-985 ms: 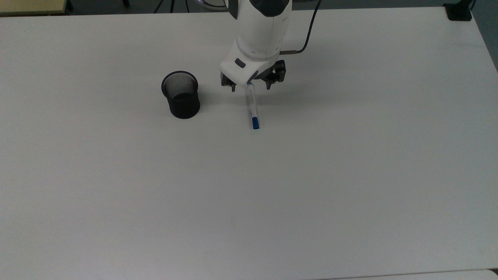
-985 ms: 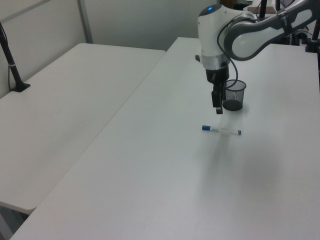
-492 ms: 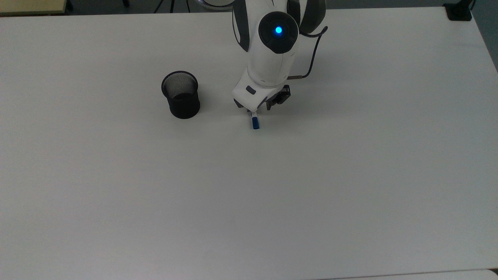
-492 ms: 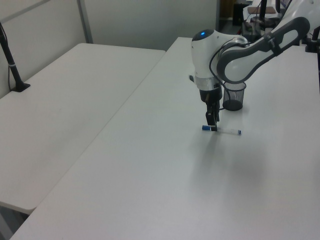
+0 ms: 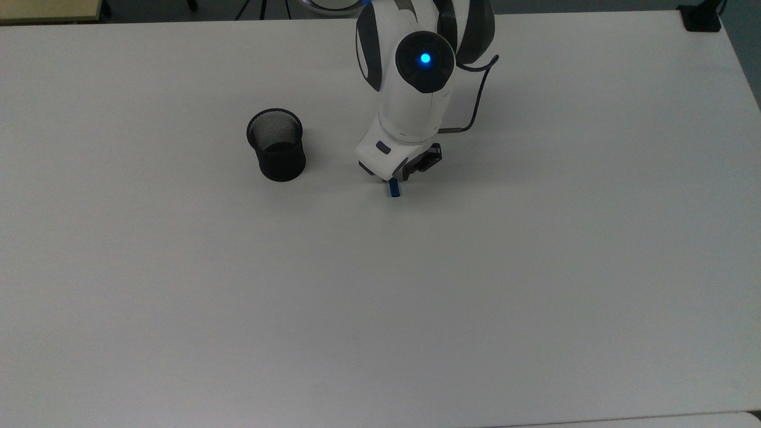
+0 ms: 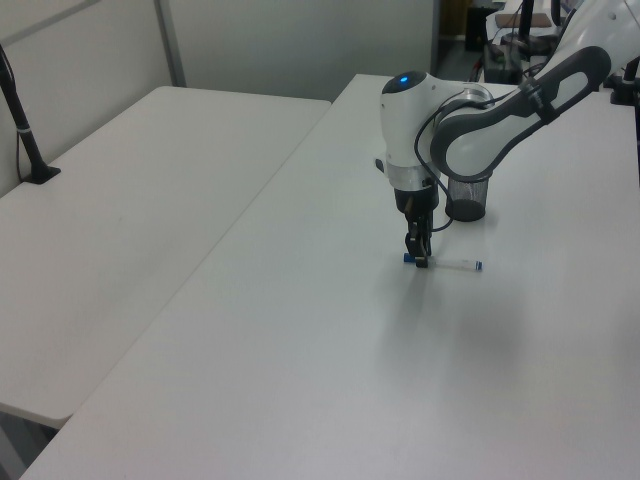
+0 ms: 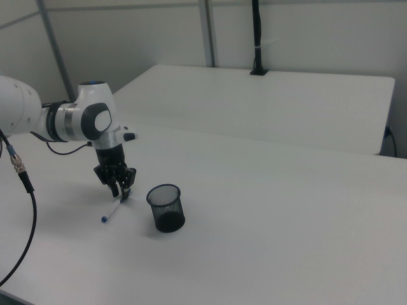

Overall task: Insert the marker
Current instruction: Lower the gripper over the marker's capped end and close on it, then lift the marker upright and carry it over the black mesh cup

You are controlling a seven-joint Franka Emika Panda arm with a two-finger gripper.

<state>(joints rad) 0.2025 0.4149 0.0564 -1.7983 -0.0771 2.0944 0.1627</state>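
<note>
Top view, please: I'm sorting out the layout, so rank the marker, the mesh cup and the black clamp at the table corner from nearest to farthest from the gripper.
1. The marker, right at the gripper.
2. The mesh cup, on the top view's left.
3. The black clamp, at the top view's far upper-right table corner.

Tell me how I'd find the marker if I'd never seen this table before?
Find the big white table, then the black mesh cup standing on it. Beside the cup, to the top view's right, the robot's gripper is down at a slim thing lying flat: the marker. It is white with blue ends, unlike the upright, all-black cup.
</note>
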